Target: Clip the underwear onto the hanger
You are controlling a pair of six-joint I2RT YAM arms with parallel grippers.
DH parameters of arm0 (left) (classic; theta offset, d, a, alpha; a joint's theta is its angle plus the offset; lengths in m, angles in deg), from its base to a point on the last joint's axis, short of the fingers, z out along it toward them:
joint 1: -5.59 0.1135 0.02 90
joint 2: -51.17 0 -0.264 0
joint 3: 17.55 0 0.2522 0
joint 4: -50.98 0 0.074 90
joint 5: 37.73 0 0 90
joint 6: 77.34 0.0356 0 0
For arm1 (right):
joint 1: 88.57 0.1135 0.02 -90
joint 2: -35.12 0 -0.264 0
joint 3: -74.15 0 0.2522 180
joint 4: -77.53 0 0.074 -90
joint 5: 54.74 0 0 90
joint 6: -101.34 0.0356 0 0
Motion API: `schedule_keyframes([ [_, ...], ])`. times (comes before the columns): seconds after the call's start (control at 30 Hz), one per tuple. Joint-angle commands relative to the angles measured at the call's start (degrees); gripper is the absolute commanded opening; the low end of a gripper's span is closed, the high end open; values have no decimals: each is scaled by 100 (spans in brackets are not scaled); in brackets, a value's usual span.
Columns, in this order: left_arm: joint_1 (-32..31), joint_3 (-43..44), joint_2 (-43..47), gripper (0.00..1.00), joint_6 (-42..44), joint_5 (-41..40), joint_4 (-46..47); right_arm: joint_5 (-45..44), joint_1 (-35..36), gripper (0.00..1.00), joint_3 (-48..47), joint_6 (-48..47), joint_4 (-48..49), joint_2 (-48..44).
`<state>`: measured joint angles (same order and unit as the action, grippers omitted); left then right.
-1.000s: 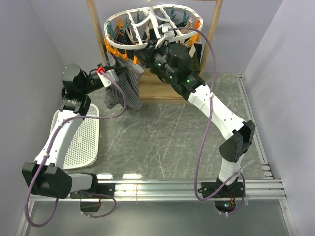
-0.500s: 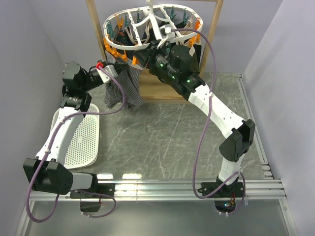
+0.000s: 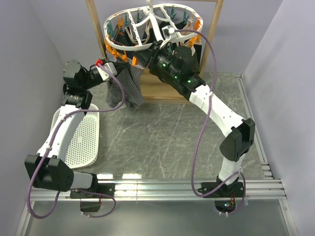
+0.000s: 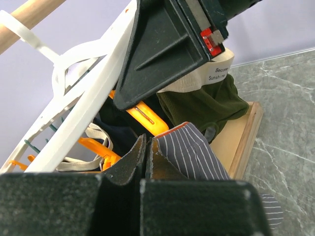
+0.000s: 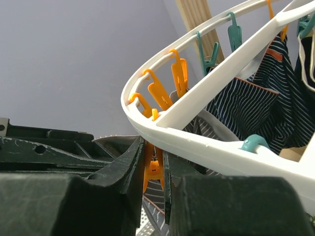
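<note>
The white ring hanger (image 3: 129, 45) hangs from the wooden frame, ringed with orange and teal clips. My left gripper (image 3: 104, 68) is shut on the waistband of the grey striped underwear (image 3: 125, 86), which hangs just below the ring's front left. In the left wrist view the gripper (image 4: 147, 150) pinches the striped cloth (image 4: 197, 152) right under an orange clip (image 4: 145, 115). My right gripper (image 3: 146, 55) is at the ring's front. In the right wrist view it (image 5: 153, 169) is shut on an orange clip (image 5: 153, 167) under the ring (image 5: 197, 142).
The wooden frame (image 3: 93, 24) and its base board (image 3: 157, 91) stand at the back. A dark olive pair (image 4: 206, 103) and a navy striped garment (image 5: 246, 103) hang on the hanger. A white perforated basket (image 3: 81, 137) lies at the left.
My left gripper has held the underwear's waistband in place under the hanger ring. The right gripper has turned slightly at the clip.
</note>
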<state>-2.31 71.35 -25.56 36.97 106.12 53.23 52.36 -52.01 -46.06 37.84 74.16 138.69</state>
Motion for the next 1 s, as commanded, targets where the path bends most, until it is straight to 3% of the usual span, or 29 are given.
schedule_keyframes([
  [0.0,17,212,61,0,-41,223,201,715,45,0,116,408,-99,-258],
  [0.3,25,151,70,0,-76,188,244,1119,-96,0,345,997,428,-276],
  [0.97,96,371,-114,0,-682,188,491,1699,-166,0,643,1252,1114,-223],
])
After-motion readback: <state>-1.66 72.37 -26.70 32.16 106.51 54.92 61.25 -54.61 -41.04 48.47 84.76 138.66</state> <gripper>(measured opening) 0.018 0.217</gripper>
